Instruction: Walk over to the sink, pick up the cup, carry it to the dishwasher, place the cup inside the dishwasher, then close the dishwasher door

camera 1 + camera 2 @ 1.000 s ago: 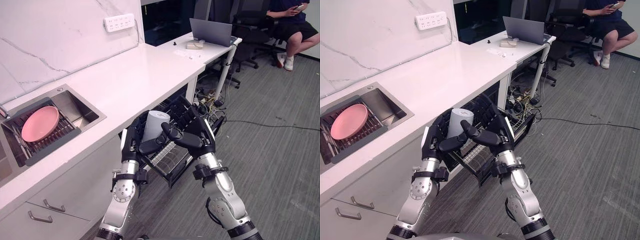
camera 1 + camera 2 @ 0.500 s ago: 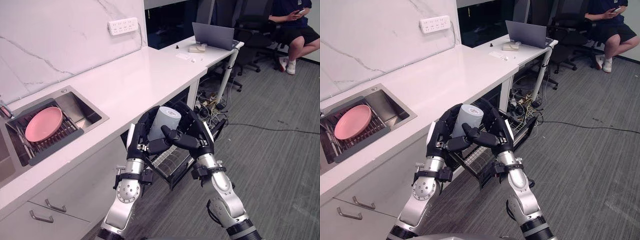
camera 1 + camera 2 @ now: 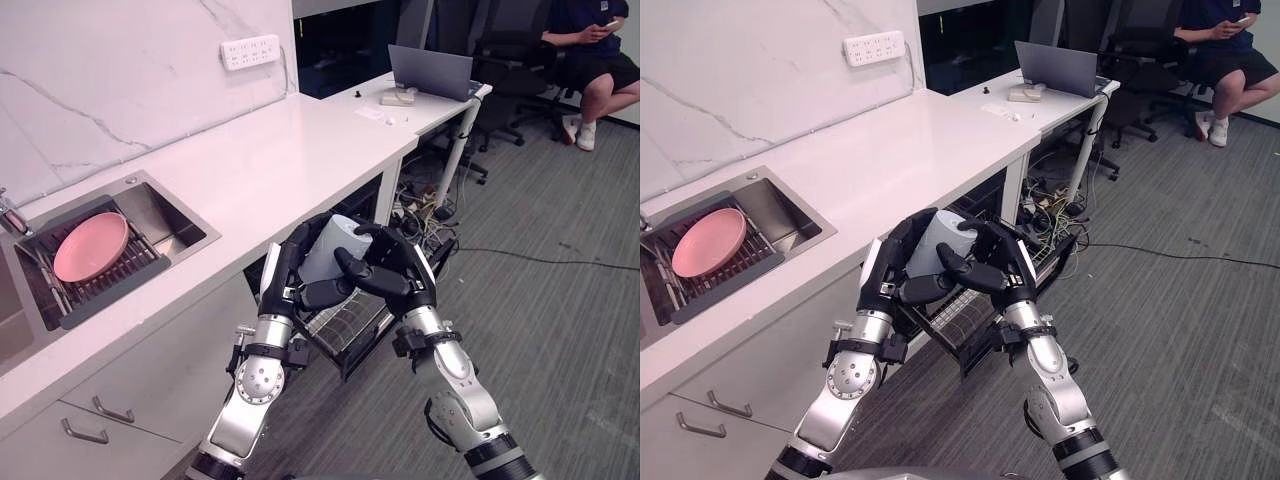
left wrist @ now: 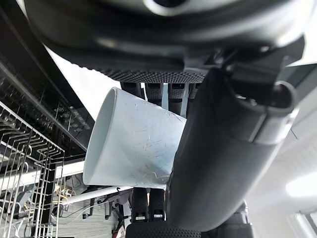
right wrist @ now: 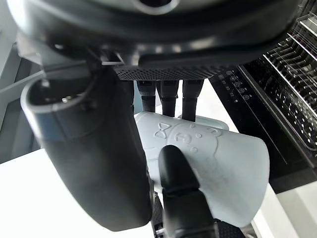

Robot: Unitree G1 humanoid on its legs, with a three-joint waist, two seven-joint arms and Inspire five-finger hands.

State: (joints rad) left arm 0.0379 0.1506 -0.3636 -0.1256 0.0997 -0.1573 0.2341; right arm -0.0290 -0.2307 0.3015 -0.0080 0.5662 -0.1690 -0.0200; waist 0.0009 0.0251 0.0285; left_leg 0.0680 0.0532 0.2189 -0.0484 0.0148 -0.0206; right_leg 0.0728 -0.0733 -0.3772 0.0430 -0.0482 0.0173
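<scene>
Pink plate (image 3: 90,246) lying in sink (image 3: 172,214), left of frame. Centre: left hand (image 3: 283,275) curled round pale tilted cup (image 3: 330,248), right hand (image 3: 402,272) curled round it too, just over pulled-out dishwasher rack (image 3: 340,322). Pickup and carry judged done; placing inside and shutting door not yet.

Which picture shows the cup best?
The left wrist view: the cup shows its wall and open rim up close. The right wrist view shows its embossed side, partly covered; in the eye views the left hand and right hand cover much of it.
</scene>
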